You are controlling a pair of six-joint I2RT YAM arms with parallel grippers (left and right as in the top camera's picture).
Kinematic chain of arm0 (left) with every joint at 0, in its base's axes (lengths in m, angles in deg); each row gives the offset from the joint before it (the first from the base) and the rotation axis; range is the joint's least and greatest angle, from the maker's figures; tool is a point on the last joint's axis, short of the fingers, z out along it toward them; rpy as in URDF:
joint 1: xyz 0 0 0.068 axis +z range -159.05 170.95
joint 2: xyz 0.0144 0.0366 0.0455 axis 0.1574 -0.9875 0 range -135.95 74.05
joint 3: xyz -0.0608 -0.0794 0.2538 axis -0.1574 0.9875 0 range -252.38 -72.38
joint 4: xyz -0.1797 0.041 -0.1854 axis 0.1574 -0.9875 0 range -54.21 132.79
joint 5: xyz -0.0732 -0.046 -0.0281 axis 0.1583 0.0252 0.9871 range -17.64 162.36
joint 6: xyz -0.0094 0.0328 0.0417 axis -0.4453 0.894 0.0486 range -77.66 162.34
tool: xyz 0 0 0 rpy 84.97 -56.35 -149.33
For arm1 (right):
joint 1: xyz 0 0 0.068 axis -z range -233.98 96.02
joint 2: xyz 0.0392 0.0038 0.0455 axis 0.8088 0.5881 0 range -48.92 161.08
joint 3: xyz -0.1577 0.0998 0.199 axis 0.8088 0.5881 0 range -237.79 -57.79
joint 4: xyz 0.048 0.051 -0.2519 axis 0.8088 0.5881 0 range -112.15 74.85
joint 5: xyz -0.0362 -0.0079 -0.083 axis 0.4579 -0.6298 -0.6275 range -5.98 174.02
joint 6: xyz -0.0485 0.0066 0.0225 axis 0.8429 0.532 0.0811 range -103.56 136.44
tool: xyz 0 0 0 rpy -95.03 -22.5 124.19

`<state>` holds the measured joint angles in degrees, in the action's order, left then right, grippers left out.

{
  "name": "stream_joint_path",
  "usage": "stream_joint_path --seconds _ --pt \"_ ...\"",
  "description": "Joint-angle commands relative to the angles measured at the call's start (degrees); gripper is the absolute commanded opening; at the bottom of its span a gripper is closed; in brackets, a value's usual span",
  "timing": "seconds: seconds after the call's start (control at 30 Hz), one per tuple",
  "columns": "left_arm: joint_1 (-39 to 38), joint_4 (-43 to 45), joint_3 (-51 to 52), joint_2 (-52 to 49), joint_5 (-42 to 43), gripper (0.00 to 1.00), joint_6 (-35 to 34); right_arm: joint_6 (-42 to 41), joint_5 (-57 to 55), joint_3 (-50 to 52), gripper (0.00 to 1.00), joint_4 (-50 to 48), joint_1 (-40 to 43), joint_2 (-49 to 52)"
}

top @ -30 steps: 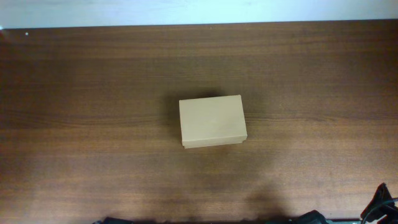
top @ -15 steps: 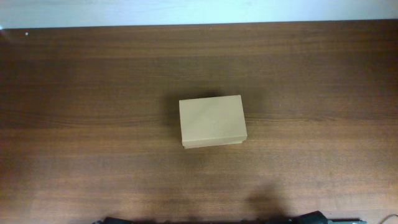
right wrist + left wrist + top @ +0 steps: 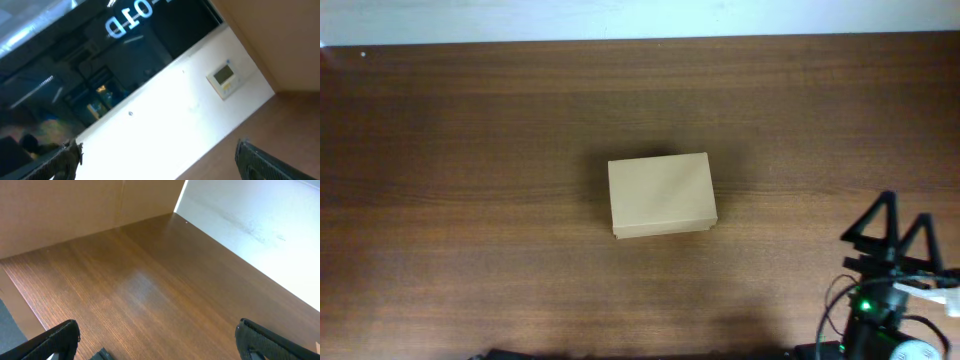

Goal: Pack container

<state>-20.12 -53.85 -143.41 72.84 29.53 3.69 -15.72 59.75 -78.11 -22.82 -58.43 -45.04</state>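
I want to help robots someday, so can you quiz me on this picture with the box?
1. True or false: the box has its lid open.
2. Seen from above, where is the right gripper? A) over the box B) at the bottom right, away from the box C) at the top left
3. Fill in: the box sits on the wooden ____.
Key: 1 false; 2 B; 3 table.

white lettering with "d", "1", "0", partly cut off, on dark glass
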Motion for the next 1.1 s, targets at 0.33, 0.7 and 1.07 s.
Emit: stream_joint_path --seconds 0.33,0.7,1.07 --pt "0.4 0.0 0.2 0.7 0.0 0.99 -0.4 0.3 1.2 15.1 0.99 -4.5 0.8 -3.7" --pt "0.4 0.0 0.2 0.7 0.0 0.99 -0.4 0.3 1.6 20.0 0.99 -4.0 2.0 -3.7" --pt "0.4 0.0 0.2 0.7 0.0 0.99 -0.4 0.3 4.2 20.0 0.99 -2.7 7.1 -3.7"
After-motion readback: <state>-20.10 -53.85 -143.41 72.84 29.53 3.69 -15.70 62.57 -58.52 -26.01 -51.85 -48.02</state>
